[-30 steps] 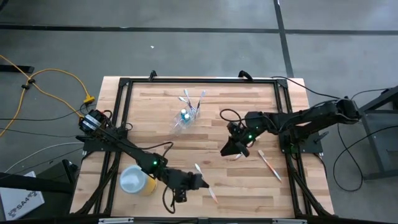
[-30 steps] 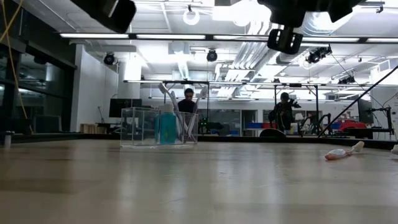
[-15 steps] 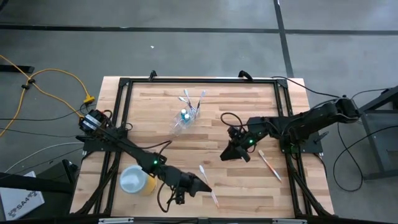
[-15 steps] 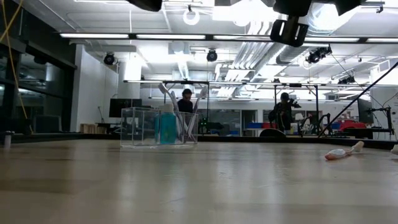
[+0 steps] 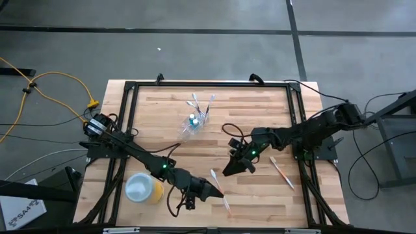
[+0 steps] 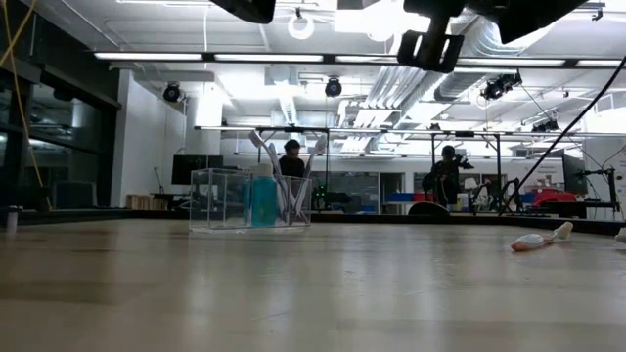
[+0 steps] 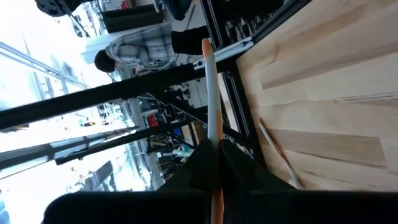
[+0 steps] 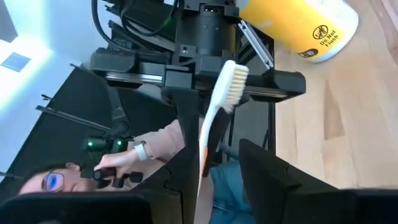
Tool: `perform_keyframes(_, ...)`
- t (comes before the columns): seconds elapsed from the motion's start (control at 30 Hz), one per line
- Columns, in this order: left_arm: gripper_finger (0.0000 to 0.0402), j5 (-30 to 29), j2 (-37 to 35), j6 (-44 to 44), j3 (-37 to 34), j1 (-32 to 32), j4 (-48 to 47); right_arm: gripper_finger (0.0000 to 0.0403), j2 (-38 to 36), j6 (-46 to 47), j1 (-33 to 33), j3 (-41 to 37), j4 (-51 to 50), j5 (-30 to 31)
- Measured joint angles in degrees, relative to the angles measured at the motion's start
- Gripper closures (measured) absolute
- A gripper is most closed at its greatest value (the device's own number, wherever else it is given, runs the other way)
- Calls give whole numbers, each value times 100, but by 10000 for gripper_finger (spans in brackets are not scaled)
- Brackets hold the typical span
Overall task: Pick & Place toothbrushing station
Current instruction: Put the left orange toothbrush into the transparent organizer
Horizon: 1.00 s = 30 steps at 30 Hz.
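A small clear cup (image 5: pixel 194 121) stands on its base at the table's far middle, with toothbrushes and a blue tube (image 6: pixel 262 201) in it. My left gripper (image 5: pixel 209 189) is near the front edge, shut on a white and orange toothbrush (image 5: pixel 219 190). My right gripper (image 5: pixel 229 169) is at mid-table, to the right of the left one, and is part open and empty. Another toothbrush (image 5: pixel 281 171) lies flat on the table to the right. In the low view both grippers are mostly above the picture. My left gripper pinches the toothbrush's handle (image 7: pixel 214 142) between its two fingers, about mid-length. The fingers lie across it. Both ends stick out past the fingers, and the brush is clear of the table. My right gripper has nothing between its fingers. It is clear of the table.
A larger yellow cup with a pale top (image 5: pixel 142 188) stands at the front left, close to my left arm. A black frame (image 5: pixel 208 84) runs around the table. People show in the room behind (image 6: pixel 291 156) and in the right wrist view (image 8: pixel 124 162).
My right gripper has gone toward the table's left and near edges, closer to my left gripper. My left gripper has risen a little, still holding its toothbrush clear of the table.
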Motion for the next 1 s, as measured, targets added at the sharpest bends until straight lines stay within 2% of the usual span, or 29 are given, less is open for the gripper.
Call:
perform_keyframes(0.6, 399, 64, 2, 297, 0, 462, 240, 298, 39, 15, 0, 1, 204, 32)
perform_keyframes(1.0, 399, 581, 2, 266, 0, 583, 237, 298, 39, -15, -7, 1, 241, 34)
